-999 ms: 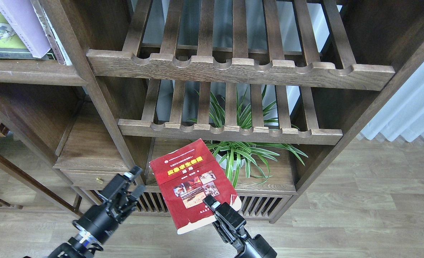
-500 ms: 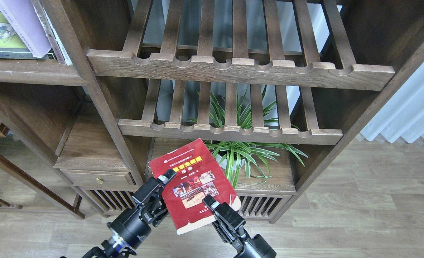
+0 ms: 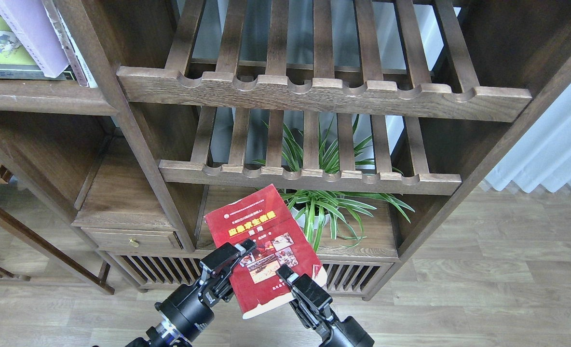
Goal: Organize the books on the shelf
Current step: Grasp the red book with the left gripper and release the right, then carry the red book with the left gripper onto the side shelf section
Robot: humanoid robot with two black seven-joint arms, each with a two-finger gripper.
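The red book [image 3: 261, 241] with a yellow title and small photos is held tilted in front of the low cabinet. My right gripper [image 3: 289, 281] is shut on its lower right corner. My left gripper [image 3: 239, 251] is at the book's left edge. One finger [image 3: 246, 246] lies over the cover and the other is hidden behind the book. The lavender book [image 3: 32, 33] leans over the flat yellow-green book [image 3: 1, 55] on the solid dark shelf [image 3: 39, 99] at the top left.
Two slatted racks with scalloped rails [image 3: 314, 91] [image 3: 309, 176] fill the middle. A spider plant in a white pot [image 3: 319, 207] stands behind the red book. A small drawer [image 3: 131, 238] is at the lower left. A pale curtain [image 3: 550, 144] hangs at the right.
My left gripper has swung right from the drawer front to the red book's left edge. The book has shifted slightly right. The right gripper holds its grip.
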